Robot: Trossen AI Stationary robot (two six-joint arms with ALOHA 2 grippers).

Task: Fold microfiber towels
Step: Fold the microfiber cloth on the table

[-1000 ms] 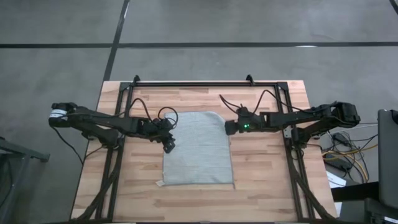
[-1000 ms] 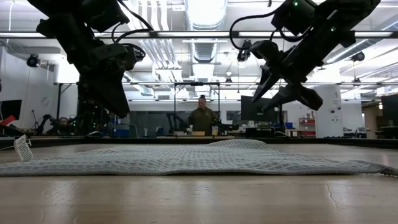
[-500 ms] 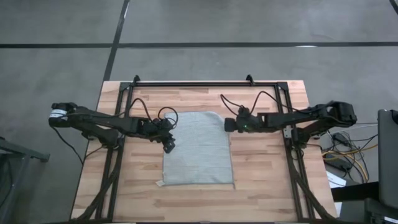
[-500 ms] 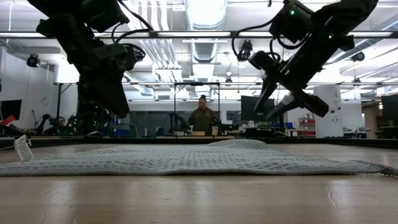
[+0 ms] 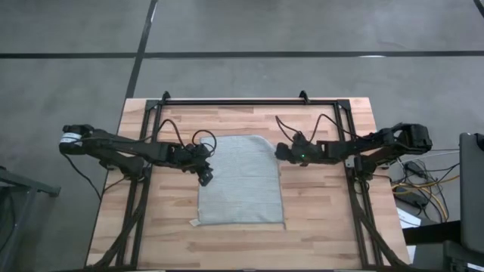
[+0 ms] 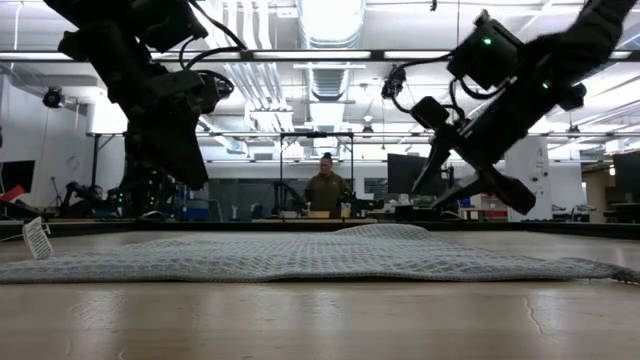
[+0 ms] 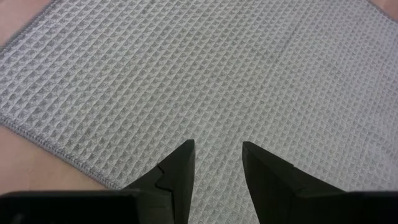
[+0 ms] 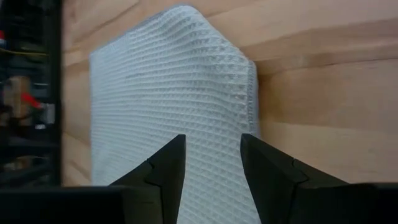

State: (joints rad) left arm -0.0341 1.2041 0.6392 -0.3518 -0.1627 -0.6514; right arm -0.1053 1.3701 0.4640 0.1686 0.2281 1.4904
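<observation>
Left gripper [image 5: 206, 177] fingers parted, raised, right gripper [image 5: 278, 151] fingers parted, raised and tilted down

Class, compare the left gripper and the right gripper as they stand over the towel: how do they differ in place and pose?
The left gripper hangs over the towel's left edge; the right gripper hangs at its far right corner. In the low view the left gripper is tilted, while the right gripper is tilted more. Both are open, hold nothing and are clear of the cloth.
</observation>
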